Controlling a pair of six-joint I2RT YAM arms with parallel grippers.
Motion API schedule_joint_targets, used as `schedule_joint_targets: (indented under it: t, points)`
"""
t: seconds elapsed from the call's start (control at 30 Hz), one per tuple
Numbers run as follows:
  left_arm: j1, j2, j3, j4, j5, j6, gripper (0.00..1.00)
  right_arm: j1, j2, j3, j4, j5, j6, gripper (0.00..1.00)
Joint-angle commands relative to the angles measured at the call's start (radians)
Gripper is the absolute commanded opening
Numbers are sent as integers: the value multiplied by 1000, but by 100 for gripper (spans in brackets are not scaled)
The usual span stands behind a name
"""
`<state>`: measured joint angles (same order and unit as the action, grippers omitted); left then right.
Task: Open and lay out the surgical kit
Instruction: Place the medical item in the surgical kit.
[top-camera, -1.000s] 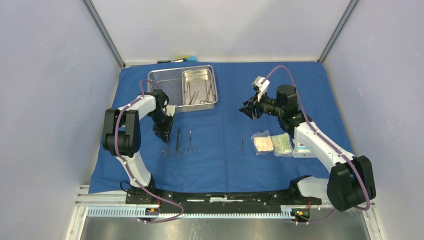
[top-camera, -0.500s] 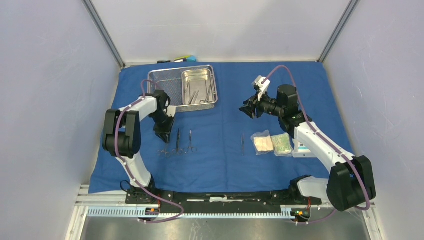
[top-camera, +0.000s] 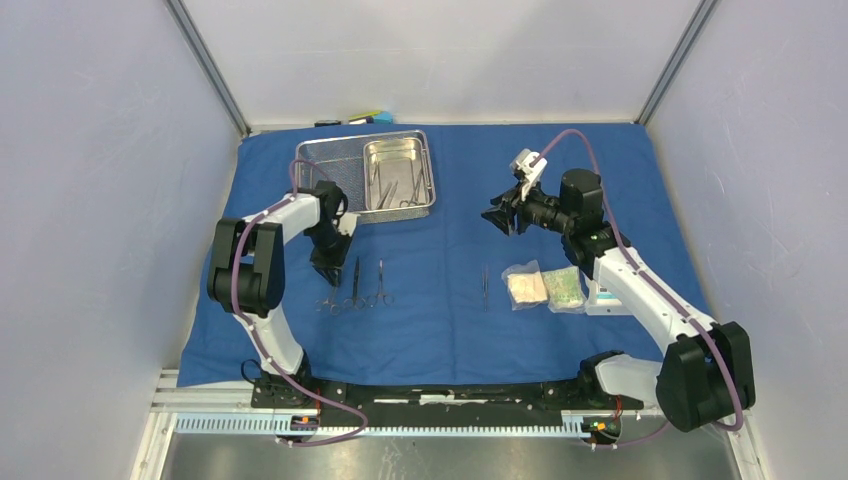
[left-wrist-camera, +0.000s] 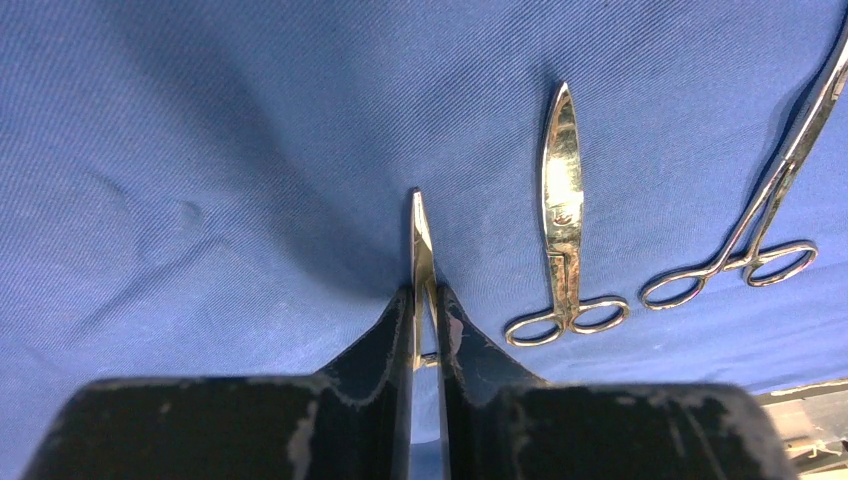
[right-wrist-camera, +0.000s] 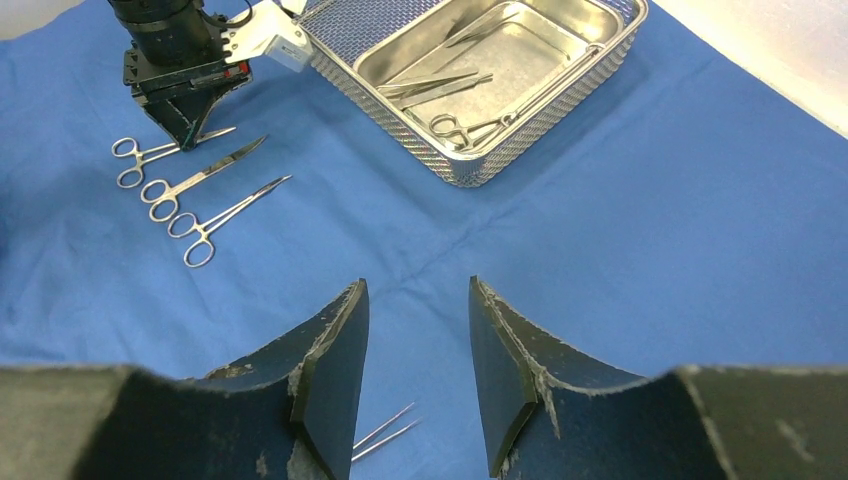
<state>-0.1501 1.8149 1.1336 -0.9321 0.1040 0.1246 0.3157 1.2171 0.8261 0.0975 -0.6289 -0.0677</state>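
So the blue cloth wrap (top-camera: 450, 330) is spread out and runs nearly wall to wall. Its left edge sits just left of the left arm, and its near edge stops short of the arm bases. The mesh tray (top-camera: 325, 162) is tucked close to the far edge on the left, with the steel pan (top-camera: 395, 155) in its right half and a few instruments lying in the pan.

The left gripper (left-wrist-camera: 423, 295) is down at the cloth, pinched narrow on a slim scissors-like instrument (left-wrist-camera: 420, 235). Just to its right lie the scissors (left-wrist-camera: 562, 200), then a clamp (left-wrist-camera: 775, 190), so it's tight on that side and roomier to the left.

There's a wide bare stretch of cloth between that row and the tweezers (top-camera: 485, 285). The packets (top-camera: 525, 287) are lined up right of those.

The right gripper (right-wrist-camera: 417, 290) hangs above the cloth right of the tray, jaws moderately apart with nothing between them.

Compared with a second ago, the left arm has barely moved and the right arm has nudged slightly back and right. The laid-out bits haven't budged.
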Motion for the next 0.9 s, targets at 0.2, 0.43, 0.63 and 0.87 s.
schedule_joint_targets:
  t: [0.2, 0.43, 0.63, 0.87]
  points:
    - [10, -8, 5, 50, -13, -44, 12, -10, -33, -15, 33, -13, 8, 49]
    - [39, -14, 5, 70, 1, -60, 7, -12, -28, -19, 39, -18, 11, 49]
    - [56, -20, 5, 78, -2, -69, 4, -12, -30, -25, 44, -23, 12, 50]
    - [78, -47, -1, 91, -2, -77, 2, -13, -36, -30, 50, -29, 16, 50]
